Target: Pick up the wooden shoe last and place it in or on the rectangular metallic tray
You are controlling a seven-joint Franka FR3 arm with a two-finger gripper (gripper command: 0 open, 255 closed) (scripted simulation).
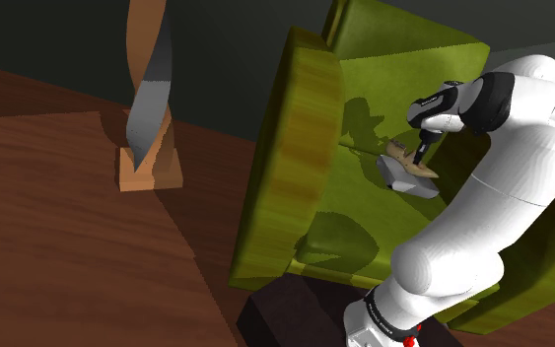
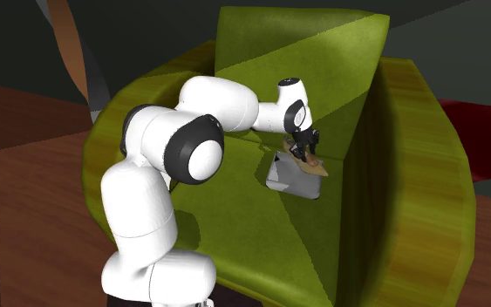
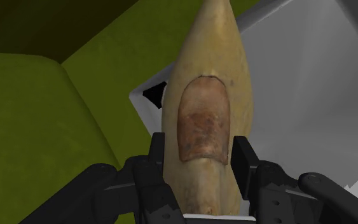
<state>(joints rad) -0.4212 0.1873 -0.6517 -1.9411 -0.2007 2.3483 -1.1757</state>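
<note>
A pale tan wooden shoe last [image 3: 206,95] with a brown patch on top is clasped between my gripper's [image 3: 199,162] two black fingers. It hangs just above the grey rectangular tray [image 3: 311,95], its pointed end reaching out over the tray. In the shoulder view the gripper [image 1: 419,158] holds the shoe last [image 1: 403,153] over the tray [image 1: 408,182] on the green armchair seat. In the second exterior view the shoe last [image 2: 309,164] sits at the top of the tray [image 2: 291,179], under the gripper [image 2: 303,150].
The green armchair [image 1: 305,148] has high arms on both sides of the seat. A brown wooden table [image 1: 58,237] carries a twisted sculpture [image 1: 149,108] on a wooden base. A dark red seat [image 2: 483,131] stands beyond the armchair.
</note>
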